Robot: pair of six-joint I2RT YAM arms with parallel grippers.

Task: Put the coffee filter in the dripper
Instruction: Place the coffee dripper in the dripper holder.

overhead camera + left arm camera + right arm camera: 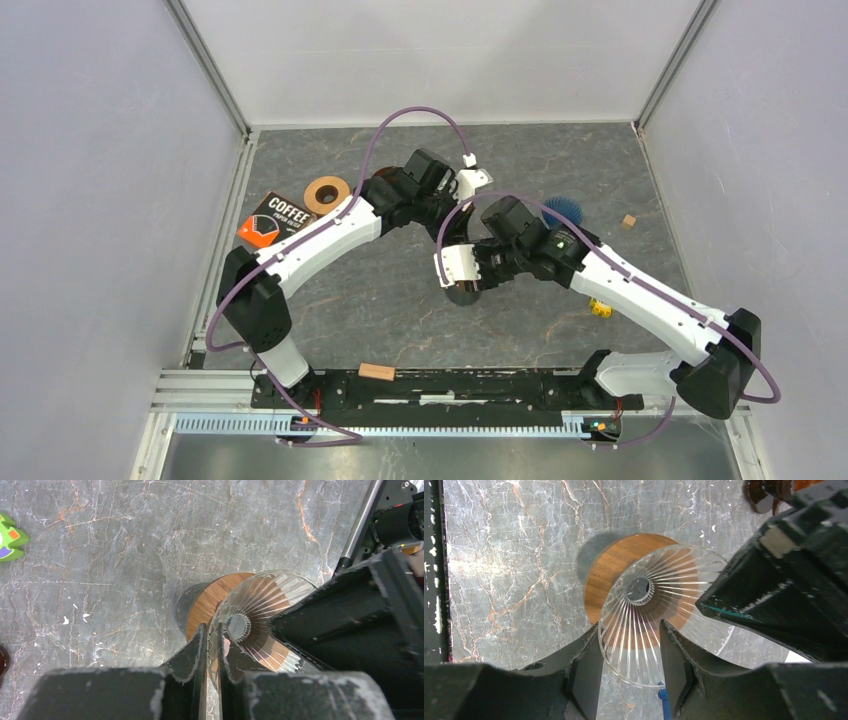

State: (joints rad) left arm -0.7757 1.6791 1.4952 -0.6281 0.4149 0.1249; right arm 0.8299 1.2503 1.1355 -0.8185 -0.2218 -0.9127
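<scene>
Grey marble tabletop [514,555]. Left tool [212,632] pinches dripper [659,605] rim, frame centre; right tool [630,627] half-open astride it, holding nothing. Dripper looks empty; filter pack [270,220] upper left. Steady dripper, seat filter point-down, centred.

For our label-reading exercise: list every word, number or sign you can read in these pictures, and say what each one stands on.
"COFFEE": white capitals on the flat black-and-orange packet lying on the grey marbled table.
Smaller print beneath it: too small to read.
No lettering shows on the clear ribbed glass dripper or the round wooden disc under it.
</scene>
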